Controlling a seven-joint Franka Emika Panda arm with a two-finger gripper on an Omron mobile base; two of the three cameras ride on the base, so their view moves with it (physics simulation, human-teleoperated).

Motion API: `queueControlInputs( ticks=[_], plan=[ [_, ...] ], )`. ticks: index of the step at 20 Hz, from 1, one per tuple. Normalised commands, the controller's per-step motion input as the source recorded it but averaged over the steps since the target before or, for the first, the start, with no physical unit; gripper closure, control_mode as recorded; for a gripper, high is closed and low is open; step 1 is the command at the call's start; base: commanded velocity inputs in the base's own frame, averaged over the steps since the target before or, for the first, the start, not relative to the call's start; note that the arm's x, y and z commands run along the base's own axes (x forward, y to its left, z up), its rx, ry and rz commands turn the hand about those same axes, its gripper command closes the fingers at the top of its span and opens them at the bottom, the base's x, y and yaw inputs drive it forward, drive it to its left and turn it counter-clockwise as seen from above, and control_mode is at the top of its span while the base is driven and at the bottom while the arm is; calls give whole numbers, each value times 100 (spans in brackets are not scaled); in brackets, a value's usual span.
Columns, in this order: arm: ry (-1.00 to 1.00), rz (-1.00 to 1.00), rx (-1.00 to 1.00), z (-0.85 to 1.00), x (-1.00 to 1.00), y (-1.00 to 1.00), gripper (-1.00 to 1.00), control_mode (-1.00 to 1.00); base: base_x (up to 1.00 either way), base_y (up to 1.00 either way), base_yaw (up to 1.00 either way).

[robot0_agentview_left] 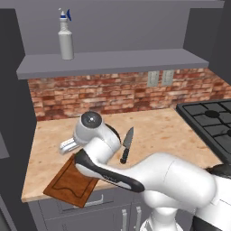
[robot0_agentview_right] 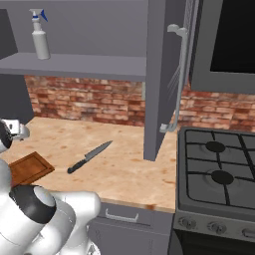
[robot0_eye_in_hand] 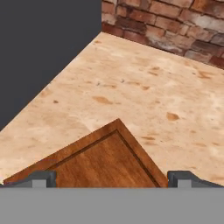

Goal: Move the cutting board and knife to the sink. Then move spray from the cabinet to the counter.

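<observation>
The dark reddish-brown cutting board [robot0_agentview_left: 70,182] lies at the counter's front left, one corner jutting past the edge. My gripper [robot0_eye_in_hand: 112,180] hovers just above the board [robot0_eye_in_hand: 105,162], open wide, with a dark fingertip [robot0_eye_in_hand: 41,178] on each side of the board's corner and nothing gripped. The hand [robot0_agentview_left: 66,145] sits left of the knife [robot0_agentview_left: 127,144], which lies flat on the beige counter [robot0_agentview_left: 158,126] with its black handle toward the front. The spray [robot0_agentview_left: 66,38] stands upright on the grey cabinet shelf [robot0_agentview_left: 113,61]. The sink is out of view.
A black gas stove [robot0_agentview_right: 219,174] borders the counter on the right. The cabinet door [robot0_agentview_right: 159,74] stands open, its long bar handle [robot0_agentview_right: 180,74] over the counter's right end. A brick backsplash [robot0_agentview_left: 103,94] runs behind, and a dark wall closes the left.
</observation>
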Motion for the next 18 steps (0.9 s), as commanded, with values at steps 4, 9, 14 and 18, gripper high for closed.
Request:
queueControlInputs(
  ticks=[4, 9, 14, 18],
  plan=[
    [0, 9, 0, 19, -68, -2, -100, -100, 0, 0, 0],
    [4, 10, 0, 17, -57, 0, -100, -100, 0, 0, 0],
    [5, 11, 0, 22, -49, -4, -100, -100, 0, 0, 0],
    [7, 12, 0, 26, -45, -5, -100, -100, 0, 0, 0]
  ],
)
